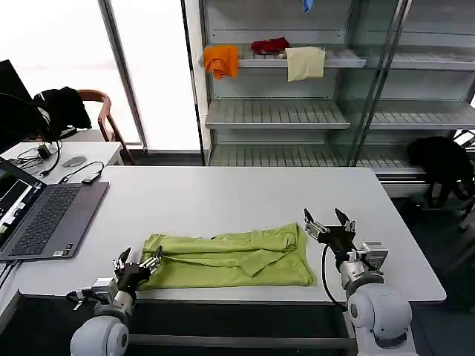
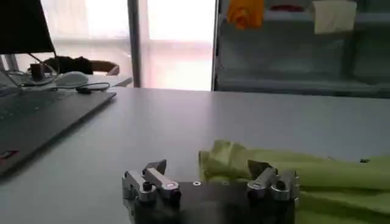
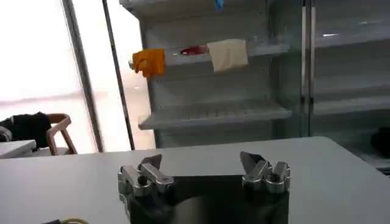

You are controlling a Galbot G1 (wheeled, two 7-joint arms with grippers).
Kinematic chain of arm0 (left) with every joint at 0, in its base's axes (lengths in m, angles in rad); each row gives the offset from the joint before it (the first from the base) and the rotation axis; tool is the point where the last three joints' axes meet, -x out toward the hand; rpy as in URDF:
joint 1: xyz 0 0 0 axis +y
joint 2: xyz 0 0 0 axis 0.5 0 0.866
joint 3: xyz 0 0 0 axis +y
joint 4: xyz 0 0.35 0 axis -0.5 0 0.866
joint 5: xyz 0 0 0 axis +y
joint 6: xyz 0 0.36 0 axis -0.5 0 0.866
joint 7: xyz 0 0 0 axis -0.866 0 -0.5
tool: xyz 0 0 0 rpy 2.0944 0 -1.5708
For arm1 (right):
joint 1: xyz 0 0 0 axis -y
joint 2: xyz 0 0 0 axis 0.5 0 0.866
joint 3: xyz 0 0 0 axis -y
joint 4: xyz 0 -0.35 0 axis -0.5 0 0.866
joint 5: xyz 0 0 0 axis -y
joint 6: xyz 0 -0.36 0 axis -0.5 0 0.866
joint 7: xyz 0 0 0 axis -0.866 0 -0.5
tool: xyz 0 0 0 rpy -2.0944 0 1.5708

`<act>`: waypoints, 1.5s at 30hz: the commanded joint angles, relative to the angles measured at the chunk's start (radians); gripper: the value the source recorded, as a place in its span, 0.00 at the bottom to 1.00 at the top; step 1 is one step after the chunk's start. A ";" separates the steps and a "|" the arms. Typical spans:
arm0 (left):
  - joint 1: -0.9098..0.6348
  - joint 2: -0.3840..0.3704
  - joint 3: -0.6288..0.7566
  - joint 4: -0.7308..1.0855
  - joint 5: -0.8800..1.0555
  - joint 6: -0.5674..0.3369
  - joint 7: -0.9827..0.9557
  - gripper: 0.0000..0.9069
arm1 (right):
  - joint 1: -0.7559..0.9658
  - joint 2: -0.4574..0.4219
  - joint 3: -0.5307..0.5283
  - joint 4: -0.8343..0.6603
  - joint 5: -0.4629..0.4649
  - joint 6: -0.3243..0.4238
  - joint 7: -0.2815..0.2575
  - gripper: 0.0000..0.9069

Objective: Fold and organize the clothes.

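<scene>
The lime-green T-shirt, the clothes (image 1: 230,261), lies folded into a long band near the front edge of the white table (image 1: 223,196). My left gripper (image 1: 138,262) is open at the shirt's left end, its fingers spread wide around the bunched green cloth (image 2: 228,161) without closing on it. In the left wrist view the left gripper (image 2: 208,167) has the cloth just beyond its fingertips. Open too, my right gripper (image 1: 327,220) hovers just off the shirt's right end, and in the right wrist view the right gripper (image 3: 201,162) has only bare tabletop between its fingers.
An open laptop (image 1: 41,215) sits at the table's left edge, with cables and a mouse on a side desk (image 1: 70,159). Behind the table stands a shelf unit (image 1: 297,111) holding orange (image 1: 221,59), red (image 1: 269,46) and cream (image 1: 305,63) cloths. A wooden chair (image 1: 100,111) stands at back left.
</scene>
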 commanded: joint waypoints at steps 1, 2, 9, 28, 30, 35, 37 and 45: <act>0.013 -0.012 0.005 0.012 -0.008 -0.018 -0.025 0.82 | 0.007 -0.006 0.005 0.001 0.012 -0.001 0.004 1.00; 0.015 -0.012 0.007 0.010 -0.006 -0.018 -0.013 0.79 | 0.007 -0.006 0.005 0.001 0.012 -0.001 0.005 1.00; 0.012 -0.016 0.017 0.005 -0.012 0.007 0.001 0.32 | 0.006 -0.002 0.008 -0.008 0.009 0.000 0.012 1.00; -0.010 -0.015 0.026 0.016 -0.043 0.036 0.009 0.00 | 0.013 0.002 0.005 -0.013 0.010 0.002 0.031 1.00; -0.008 -0.014 0.024 0.015 -0.029 0.014 0.015 0.00 | 0.013 0.003 0.005 -0.012 0.010 0.002 0.031 1.00; -0.008 0.010 -0.018 0.008 0.131 -0.054 0.086 0.00 | 0.010 0.000 0.009 -0.006 0.012 0.000 0.034 1.00; -0.014 0.021 -0.044 0.009 0.176 -0.073 0.122 0.00 | 0.008 -0.002 0.012 -0.005 0.013 0.000 0.034 1.00; -0.101 0.147 -0.220 0.018 0.244 -0.061 0.280 0.00 | 0.003 -0.057 0.011 -0.028 0.016 0.003 0.031 1.00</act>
